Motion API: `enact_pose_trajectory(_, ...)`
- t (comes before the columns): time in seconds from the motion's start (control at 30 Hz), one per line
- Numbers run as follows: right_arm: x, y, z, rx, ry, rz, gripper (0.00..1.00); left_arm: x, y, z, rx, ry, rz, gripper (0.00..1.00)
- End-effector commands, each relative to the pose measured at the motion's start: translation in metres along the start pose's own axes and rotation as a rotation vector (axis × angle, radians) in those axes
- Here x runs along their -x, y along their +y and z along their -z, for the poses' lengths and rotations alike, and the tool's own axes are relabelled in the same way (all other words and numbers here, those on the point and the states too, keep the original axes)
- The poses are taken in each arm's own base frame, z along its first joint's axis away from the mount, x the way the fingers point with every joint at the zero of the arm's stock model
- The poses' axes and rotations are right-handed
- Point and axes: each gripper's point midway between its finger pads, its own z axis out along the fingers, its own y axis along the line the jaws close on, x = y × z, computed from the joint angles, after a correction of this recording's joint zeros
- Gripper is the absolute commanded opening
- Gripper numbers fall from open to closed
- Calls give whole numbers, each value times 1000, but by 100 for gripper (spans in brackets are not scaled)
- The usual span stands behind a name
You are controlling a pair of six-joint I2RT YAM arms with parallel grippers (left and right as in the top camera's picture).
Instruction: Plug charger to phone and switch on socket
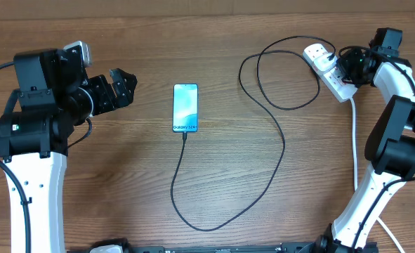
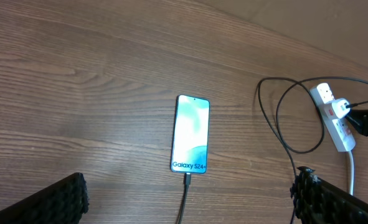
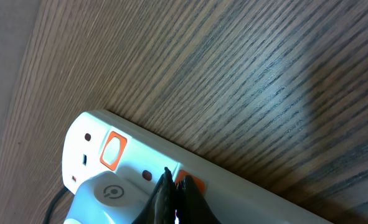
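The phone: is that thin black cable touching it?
Touching. The left wrist view shows the charger connector seated in the bottom edge of the phone, with no gap.

Overhead, left wrist: shared phone [image 1: 185, 107]

The white elongated power strip [image 3: 134, 155] runs off the right wrist view's bottom edge; jaws of the right gripper [image 3: 173, 200] hide part of its second orange switch [image 3: 193, 181].
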Motion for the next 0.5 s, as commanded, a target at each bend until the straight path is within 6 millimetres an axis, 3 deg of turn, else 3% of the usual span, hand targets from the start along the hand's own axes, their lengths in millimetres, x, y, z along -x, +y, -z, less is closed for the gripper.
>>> enact_pose_trajectory(0.0,-15,4,-10,-9,29,16,4,-1,2,-3,7,6,-10,100)
enact_pose_trajectory(0.47,-28,-5,-10,-48,77,48,5,-1,2,-3,7,6,-10,100)
